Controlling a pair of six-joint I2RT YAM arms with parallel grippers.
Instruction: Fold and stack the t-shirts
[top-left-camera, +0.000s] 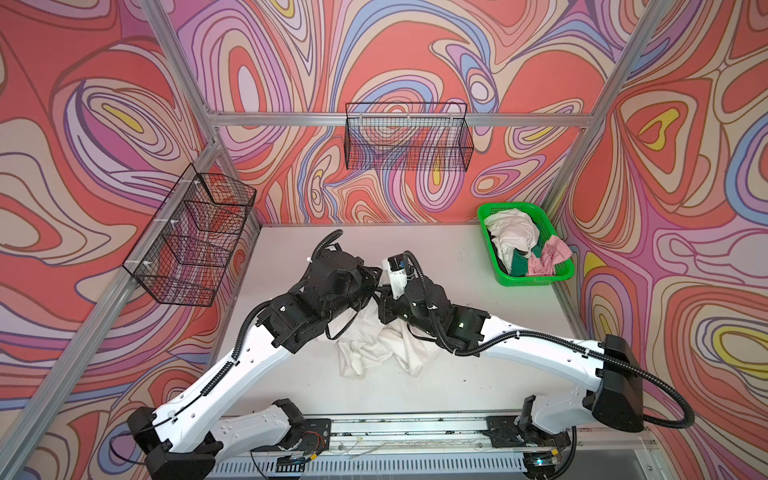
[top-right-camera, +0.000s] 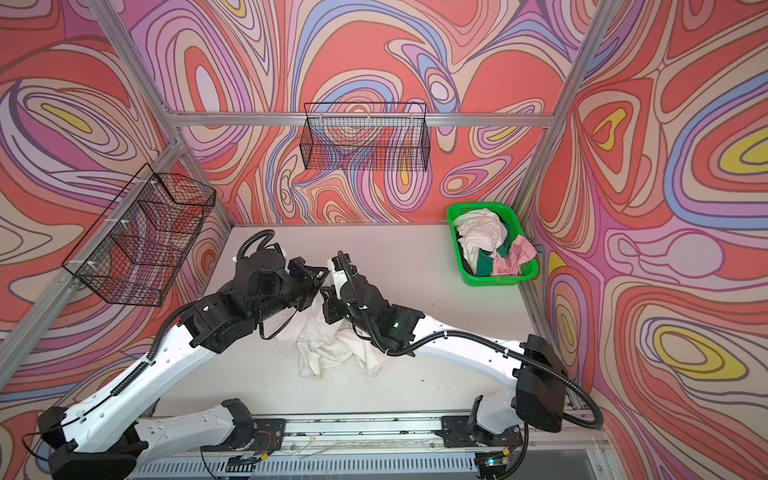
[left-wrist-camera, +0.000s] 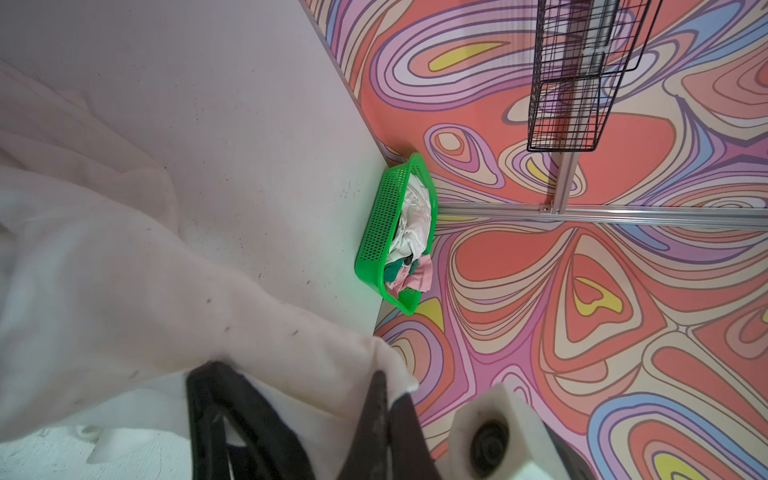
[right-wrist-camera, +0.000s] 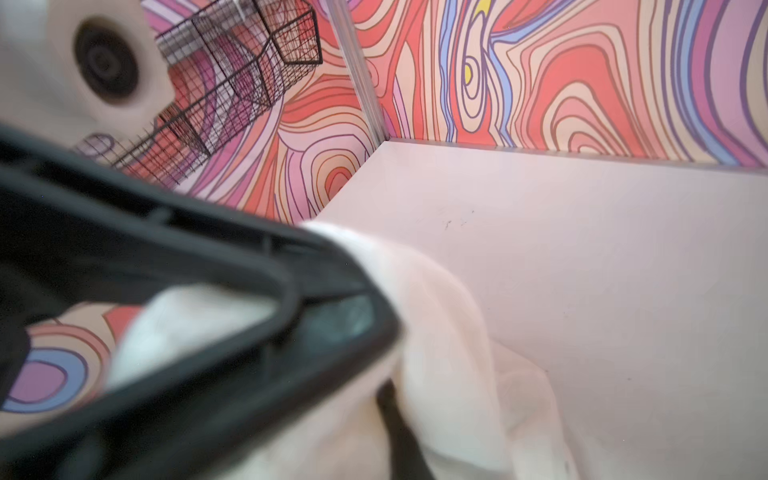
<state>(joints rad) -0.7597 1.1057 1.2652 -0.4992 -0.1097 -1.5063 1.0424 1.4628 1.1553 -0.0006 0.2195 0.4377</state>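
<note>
A crumpled white t-shirt lies mid-table, with part of it lifted between the two arms. My left gripper is shut on a fold of that cloth. My right gripper sits right beside it. It is shut on the same white t-shirt, and cloth wraps round its dark finger. More t-shirts fill the green basket: a white one, a dark green one and a pale pink one.
The bright green mesh basket stands at the table's far right corner. Black wire baskets hang on the back wall and the left wall. Both grippers meet well above the table's middle.
</note>
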